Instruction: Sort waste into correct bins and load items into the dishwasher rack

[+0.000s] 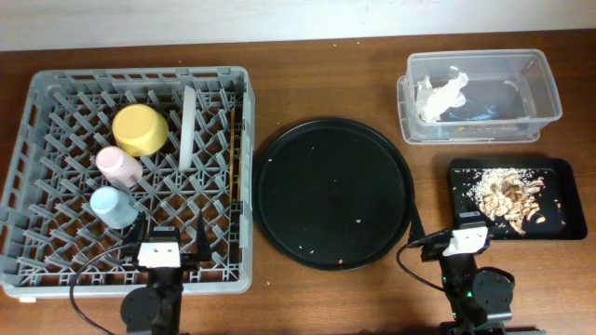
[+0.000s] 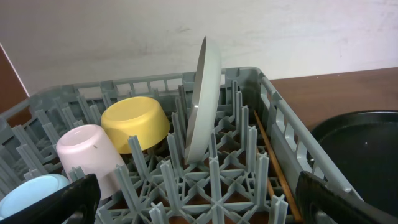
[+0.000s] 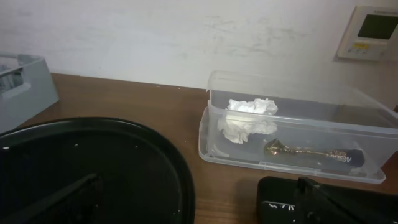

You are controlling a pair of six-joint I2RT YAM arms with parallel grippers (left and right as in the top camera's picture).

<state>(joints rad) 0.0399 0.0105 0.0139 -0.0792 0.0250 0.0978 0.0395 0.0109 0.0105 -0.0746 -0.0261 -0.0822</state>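
The grey dishwasher rack [image 1: 56, 102] holds the yellow bowl [image 1: 140, 129], pink cup [image 1: 118, 166], light-blue cup [image 1: 113, 206], the plate [image 1: 188, 126] standing on edge, and the chopsticks [image 1: 238, 149] along its right side. The clear tub [image 1: 549, 88] holds the white napkin [image 1: 441, 95] and the gold-brown wrapper [image 3: 298, 150]. The small black tray [image 1: 559, 169] holds the food scraps [image 1: 510, 194]. My left gripper [image 2: 199, 202] is open and empty over the rack's near edge. My right gripper [image 3: 199, 202] is open and empty between the round tray and the small black tray.
A large round black tray [image 1: 333, 192] with a few crumbs lies in the middle of the brown wooden table. A pale wall runs behind, with a small white wall panel [image 3: 372, 31] at the right.
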